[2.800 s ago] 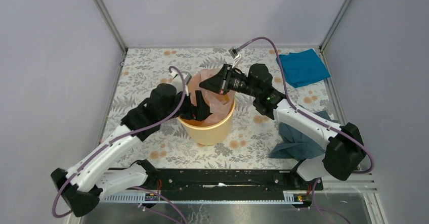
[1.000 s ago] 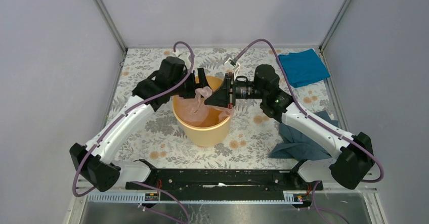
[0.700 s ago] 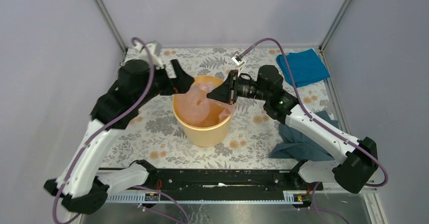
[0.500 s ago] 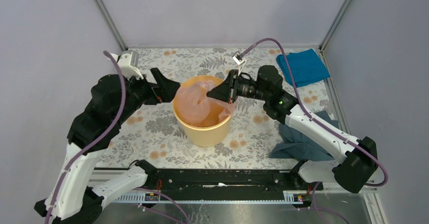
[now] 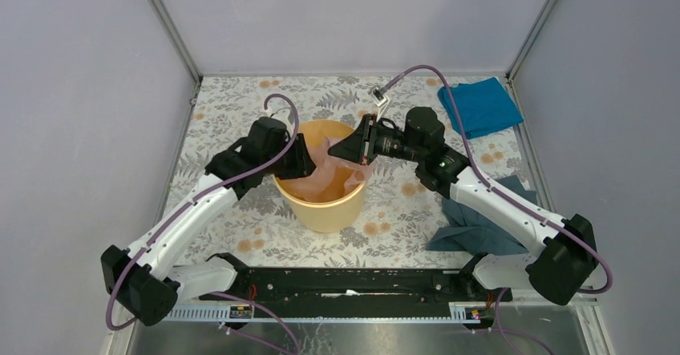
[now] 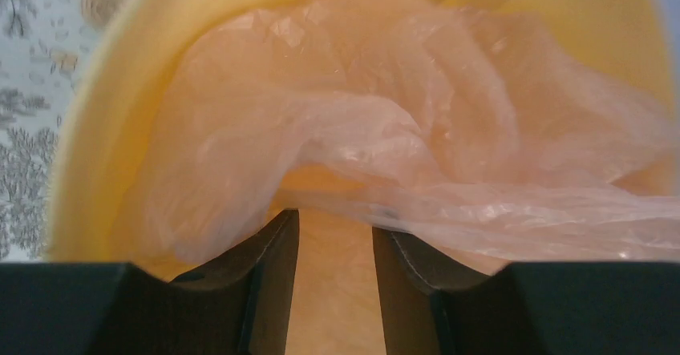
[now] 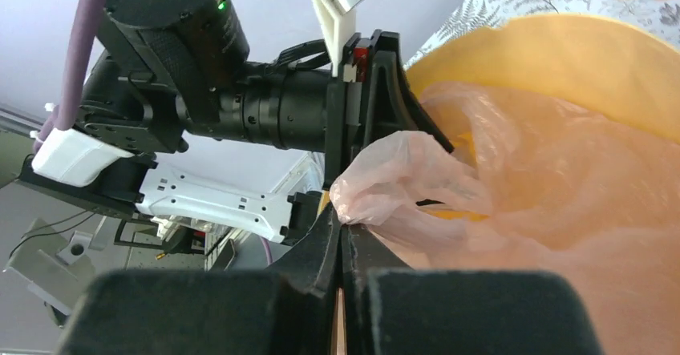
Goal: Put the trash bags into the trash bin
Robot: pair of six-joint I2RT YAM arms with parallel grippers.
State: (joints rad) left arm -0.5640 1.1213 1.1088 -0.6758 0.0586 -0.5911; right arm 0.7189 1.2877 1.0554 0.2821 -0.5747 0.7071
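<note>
The trash bin (image 5: 327, 207) is a round yellow-orange bucket in the middle of the table. The trash bag (image 5: 319, 180), thin, crinkly and pale pink, lies bunched inside it. My right gripper (image 5: 335, 150) hangs over the bin's far right rim, shut on a bunch of the bag (image 7: 393, 171) right at its tips (image 7: 341, 227). My left gripper (image 5: 308, 161) reaches over the bin's left rim. In the left wrist view its fingers (image 6: 273, 275) stand apart; a fold of the bag (image 6: 449, 155) stretches just past their tips, and more of the bag shows between them.
A bright blue cloth (image 5: 479, 106) lies at the back right corner. A grey-blue cloth (image 5: 479, 225) lies under the right arm at the right. The floral table cover (image 5: 232, 114) is fenced by grey walls and metal posts (image 5: 167, 25).
My left arm swung out to the left with jaws wide, then came back to the bin's left rim with jaws narrower. The right gripper kept its grip and barely moved.
</note>
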